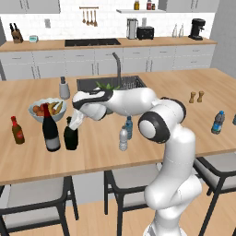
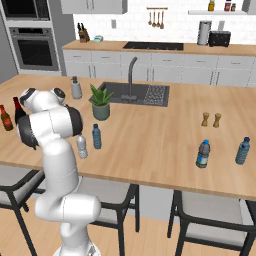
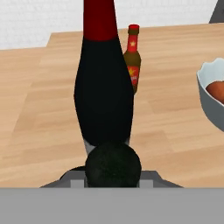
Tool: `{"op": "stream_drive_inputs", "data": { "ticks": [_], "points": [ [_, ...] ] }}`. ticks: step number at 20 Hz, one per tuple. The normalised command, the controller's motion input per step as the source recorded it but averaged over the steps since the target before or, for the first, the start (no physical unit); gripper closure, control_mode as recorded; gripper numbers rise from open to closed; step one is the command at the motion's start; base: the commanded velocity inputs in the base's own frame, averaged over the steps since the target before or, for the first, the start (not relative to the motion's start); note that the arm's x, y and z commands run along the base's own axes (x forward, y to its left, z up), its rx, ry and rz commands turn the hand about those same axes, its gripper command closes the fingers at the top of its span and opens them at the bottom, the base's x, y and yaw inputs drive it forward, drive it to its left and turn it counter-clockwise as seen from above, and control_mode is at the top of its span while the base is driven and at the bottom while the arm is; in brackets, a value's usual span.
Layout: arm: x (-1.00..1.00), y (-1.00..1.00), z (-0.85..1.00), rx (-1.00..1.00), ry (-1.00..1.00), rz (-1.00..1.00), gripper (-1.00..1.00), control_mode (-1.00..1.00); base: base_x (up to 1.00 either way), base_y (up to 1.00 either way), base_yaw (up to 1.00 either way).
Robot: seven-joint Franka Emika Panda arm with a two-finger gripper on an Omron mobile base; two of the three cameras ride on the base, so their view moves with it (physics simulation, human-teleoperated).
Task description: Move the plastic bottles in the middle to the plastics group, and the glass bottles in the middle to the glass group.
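No readable text anywhere. Sauce bottle (image 3: pixel 132 61) label: yellow star mark only, no letters legible. Wine bottle (image 1: pixel 50 129) grey label blank at this resolution. Water bottle (image 2: pixel 203 154) label bands unreadable.

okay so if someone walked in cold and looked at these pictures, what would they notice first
The white arm stretched across the wooden island, its gripper shut on the neck of a squat black bottle that stands beside the tall wine bottle. A small red sauce bottle stands farther left. Two small water bottles wait mid-counter in front of the sink.
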Motion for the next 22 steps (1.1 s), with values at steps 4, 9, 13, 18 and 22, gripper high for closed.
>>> {"op": "stream_drive_inputs", "data": {
  "ticks": [4,9,13,18,22],
  "points": [
    [0.00,0.04,0.00,0.00,0.02,0.02,1.00,-1.00,0.00,0.00,0.00],
    [0.00,0.00,0.00,0.00,0.00,0.00,-1.00,-1.00,0.00,0.00,0.00],
    [0.00,0.00,0.00,0.00,0.00,0.00,-1.00,-1.00,0.00,0.00,0.00],
    [0.00,0.00,0.12,0.00,0.00,0.00,-1.00,-1.00,0.00,0.00,0.00],
    [-0.02,-0.03,0.48,0.00,0.00,0.00,-1.00,-1.00,0.00,0.00,0.00]
  ]
}}
